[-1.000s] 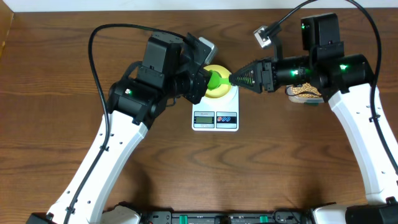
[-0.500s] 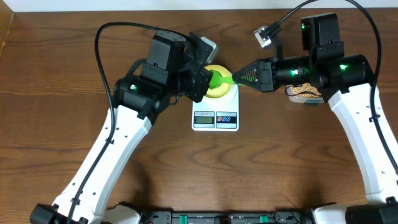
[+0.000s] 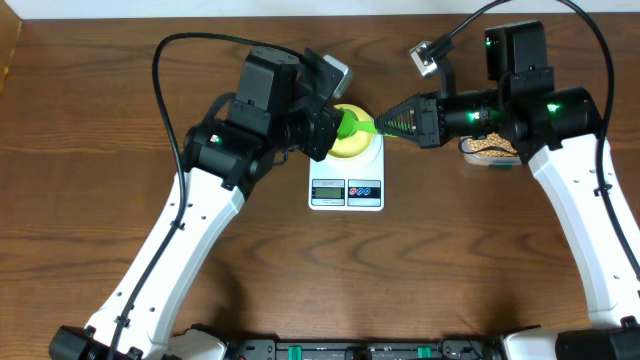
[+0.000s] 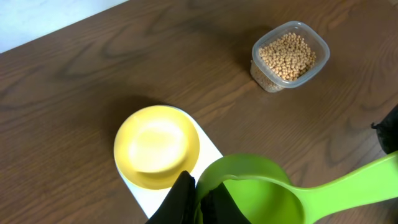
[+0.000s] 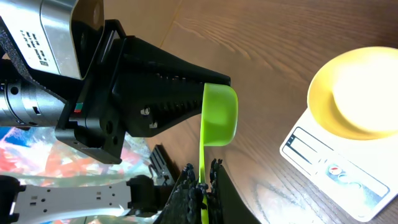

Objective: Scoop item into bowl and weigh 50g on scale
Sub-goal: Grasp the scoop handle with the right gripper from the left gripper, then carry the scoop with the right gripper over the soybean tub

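both of my grippers are on the one bright green plastic scoop (image 4: 255, 200). my left gripper (image 4: 198, 194) is pinched together on the rim of its cup. my right gripper (image 5: 200, 183) is clamped on the thin end of its long handle. the scoop hangs level between them, high above the small round pale yellow bowl (image 4: 155, 146), and its cup looks empty.

the bowl sits on the flat white rectangular kitchen scale (image 3: 347, 190) and has nothing in it that i can see. the small tan beans (image 4: 287, 56) are all in the clear plastic tub (image 4: 263, 77), which stands apart on the dark wooden tabletop (image 4: 74, 93), partly under my right arm in the overhead view. i judge that no scooping has been done yet.

the main risk is that two grips share one rigid tool. if either arm moves while both are clamped, the scoop could twist, bend or slip out of one grip. if my left lets go before my right has a sound hold, the scoop could drop onto the bowl and knock it off the scale.

my right grip is narrow and far from the cup, so a load of beans might swing the cup down and spill. my right arm is also close over the tub, and a careless turn could tip it. i cannot read the scale's display from here.
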You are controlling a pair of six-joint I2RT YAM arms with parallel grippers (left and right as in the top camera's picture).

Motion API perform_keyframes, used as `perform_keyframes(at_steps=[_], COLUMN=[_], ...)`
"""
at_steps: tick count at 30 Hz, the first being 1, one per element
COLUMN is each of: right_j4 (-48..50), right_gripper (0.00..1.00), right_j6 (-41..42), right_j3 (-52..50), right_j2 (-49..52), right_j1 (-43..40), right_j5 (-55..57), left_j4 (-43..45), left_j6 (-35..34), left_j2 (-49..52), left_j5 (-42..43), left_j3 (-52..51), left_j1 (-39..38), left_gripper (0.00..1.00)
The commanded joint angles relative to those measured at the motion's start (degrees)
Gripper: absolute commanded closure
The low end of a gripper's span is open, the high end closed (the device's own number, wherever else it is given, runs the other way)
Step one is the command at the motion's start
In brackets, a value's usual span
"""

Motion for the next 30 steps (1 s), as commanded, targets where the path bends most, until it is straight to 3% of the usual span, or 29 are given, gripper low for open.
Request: perform_keyframes(at_steps=[1,2,5,8,9,12,23,30], right_j4=[-0.57,-0.94,-1.73,-1.77,-1.75,-1.75,-1.79,-1.42], right_gripper=[0.99,0.99,0.99,0.99,0.99,0.99,0.99,0.99], right_j6=[0.28,0.70,1.05,1.05,1.05,1.03,0.13,0.17], right_j3=[1.03,1.03,1.03,1.03,1.03,1.05,1.05,1.05], right_j2=[0.07,0.07,0.07,0.07,0.07,0.07,0.07,0.07], right_j1=[0.20,0.20,0.20,0.20,0.17,-0.02,-4.17,-6.60], right_j5=[1.55,2.93,6.69,9.42,10.40,14.43,40.41,58.80], left_j4=[0.81,0.90,1.03,1.01,1.03,1.01,-1.22,-3.74], left_j6=[-0.52,-0.52,-0.55,-0.55,-0.52,-0.52,-0.61,-5.49], left_j2=[0.44,0.44,0.44,0.42,0.42,0.42,1.38,6.08], left_j5=[-0.50,-0.50,-0.50,-0.50,-0.50,-1.99,-10.69,-15.28], left_j3=[0.37,0.37,0.39,0.39,0.39,0.39,0.04,-0.28], left_j1=[-0.02,-0.02,-0.02,-0.04,-0.02,-0.02,-0.02,-0.04], left_gripper=[0.92,0.91,0.64,0.28,0.11,0.05,0.04,0.03])
